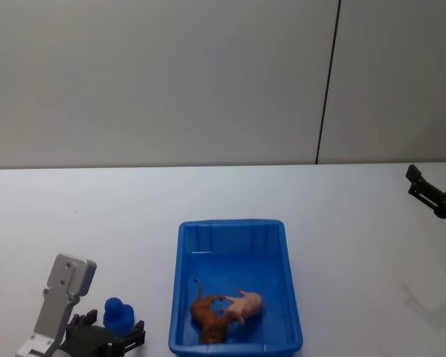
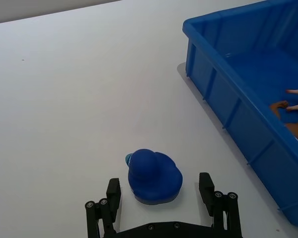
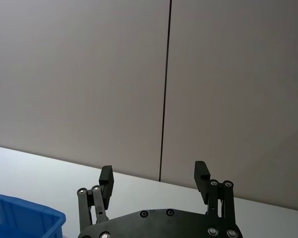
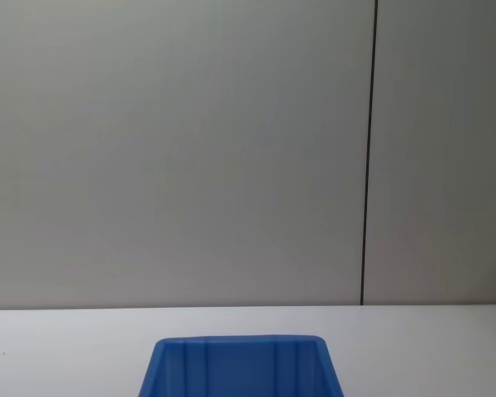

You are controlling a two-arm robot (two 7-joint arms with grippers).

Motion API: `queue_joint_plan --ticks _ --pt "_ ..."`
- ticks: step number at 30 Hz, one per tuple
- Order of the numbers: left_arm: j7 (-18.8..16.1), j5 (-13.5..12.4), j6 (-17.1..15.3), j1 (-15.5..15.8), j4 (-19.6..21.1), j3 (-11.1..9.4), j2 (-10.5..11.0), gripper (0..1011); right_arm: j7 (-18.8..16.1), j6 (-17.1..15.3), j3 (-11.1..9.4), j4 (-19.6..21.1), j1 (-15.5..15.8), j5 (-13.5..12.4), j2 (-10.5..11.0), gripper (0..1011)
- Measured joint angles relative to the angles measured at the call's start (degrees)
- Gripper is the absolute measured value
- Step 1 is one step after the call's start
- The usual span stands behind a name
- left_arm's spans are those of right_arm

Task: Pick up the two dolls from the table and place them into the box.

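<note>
Nearest of all, at the bottom left of the head view, is the left gripper [image 2: 159,183]. It sits low over the worktop [image 1: 82,216]. Its jaws are apart, with a small blue duck [image 2: 151,168] between them. The left wrist view shows a gap on each side of the duck, so the jaws are not touching it. The duck stands upright on the worktop.

Just to the right of the duck is the blue box [image 1: 234,236], at the bottom middle of the frame. Two dolls lie in its near end. One is the brown doll [image 1: 208,316] and the other is the pink doll [image 1: 247,303]. They touch each other. The duck is close to the box but outside it.

Farther back, at the right edge of the frame, the right gripper [image 3: 154,171] hangs up in the air. Its jaws are apart and hold nothing. It looks like it is just waiting.

I think two dolls are already in the box, so that part looks done. The step in hand seems to be grabbing the duck.

To do that, the left jaws need to come together on the duck's sides. The duck is round and smooth, so it could slip, and the squeeze should be gentle and even. Then the arm has to lift it higher than the box rim, carry it toward the right of the frame, stop over the box and let go.
</note>
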State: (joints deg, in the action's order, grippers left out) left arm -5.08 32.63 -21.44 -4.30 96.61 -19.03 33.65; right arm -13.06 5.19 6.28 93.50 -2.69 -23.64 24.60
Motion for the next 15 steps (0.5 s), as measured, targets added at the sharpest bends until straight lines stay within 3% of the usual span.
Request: queue_joint_plan --ticks 15 --pt "4.1 -2.3 1.2 3.5 -5.2 0.3 -2.1 1001 0.0 0.0 0.0 0.0 0.0 0.0 0.0 1001"
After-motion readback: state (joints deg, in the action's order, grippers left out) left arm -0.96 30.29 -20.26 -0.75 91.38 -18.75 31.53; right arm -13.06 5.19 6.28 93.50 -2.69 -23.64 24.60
